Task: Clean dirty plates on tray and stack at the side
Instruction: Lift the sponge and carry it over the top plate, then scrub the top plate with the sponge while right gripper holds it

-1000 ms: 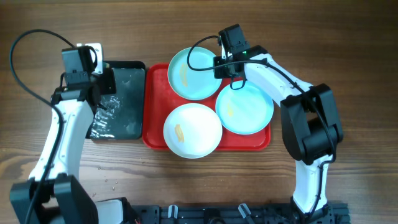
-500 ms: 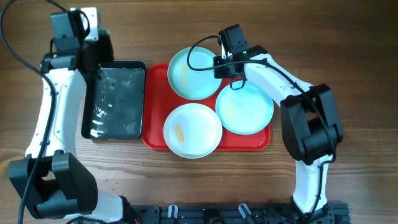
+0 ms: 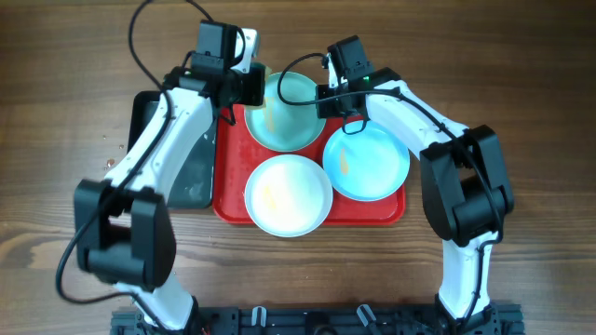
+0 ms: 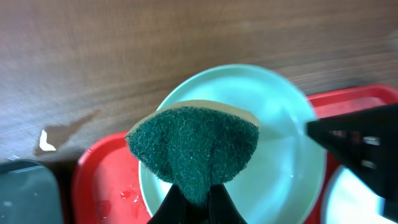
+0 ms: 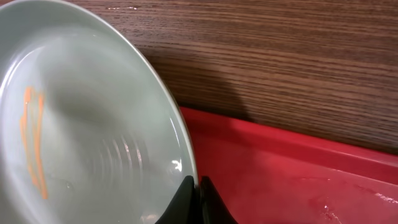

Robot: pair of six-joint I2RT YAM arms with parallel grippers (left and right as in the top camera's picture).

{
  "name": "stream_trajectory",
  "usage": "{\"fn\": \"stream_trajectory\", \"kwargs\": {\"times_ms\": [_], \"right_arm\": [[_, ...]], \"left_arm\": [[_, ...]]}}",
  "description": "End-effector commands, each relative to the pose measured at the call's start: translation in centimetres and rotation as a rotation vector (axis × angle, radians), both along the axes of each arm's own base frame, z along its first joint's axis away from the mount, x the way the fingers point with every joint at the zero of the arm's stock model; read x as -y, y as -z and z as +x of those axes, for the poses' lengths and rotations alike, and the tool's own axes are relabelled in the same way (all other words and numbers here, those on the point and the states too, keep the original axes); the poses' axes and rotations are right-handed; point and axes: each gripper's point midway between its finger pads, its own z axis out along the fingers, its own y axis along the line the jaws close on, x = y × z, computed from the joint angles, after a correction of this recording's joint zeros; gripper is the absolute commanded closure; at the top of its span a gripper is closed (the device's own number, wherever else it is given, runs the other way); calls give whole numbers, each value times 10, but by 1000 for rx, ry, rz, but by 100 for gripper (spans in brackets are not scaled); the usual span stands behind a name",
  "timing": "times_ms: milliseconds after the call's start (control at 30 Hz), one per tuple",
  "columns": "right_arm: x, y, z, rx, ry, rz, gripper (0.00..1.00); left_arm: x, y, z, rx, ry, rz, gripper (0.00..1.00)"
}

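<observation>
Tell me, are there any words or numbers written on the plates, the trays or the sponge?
None: there is no text to read in any view.
Far turquoise plate, near turquoise plate, white plate: only yellowish-orange smears, no writing.
Red tray, black tray, green sponge: plain, with no label or sign.

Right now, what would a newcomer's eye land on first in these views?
The dark green scouring sponge, clamped in the left tool, hangs over the pale turquoise round plate at the far end of the large red plastic tray. The right tool pinches that plate's rim, an orange smear showing inside.
</observation>
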Motion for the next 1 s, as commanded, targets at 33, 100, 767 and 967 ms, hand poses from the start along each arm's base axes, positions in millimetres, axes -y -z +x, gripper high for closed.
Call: {"fn": "stream_trajectory", "kwargs": {"times_ms": [33,100,767,967], "right_arm": [[-3,7,-5,-31,13,26,96],[-6,6,-6,-44,23,47,96],[-22,21,-22,-87,41,104,96],[-16,22,-18,-50,17,53,96]], "left_arm": [[1,38,4,-93,-74,-23,96],[1,46,4,-114,-92,-29,96],[-12,69,4,-153,-253,-7,96],[-17,73,1,-135,-178,66,96]]}}
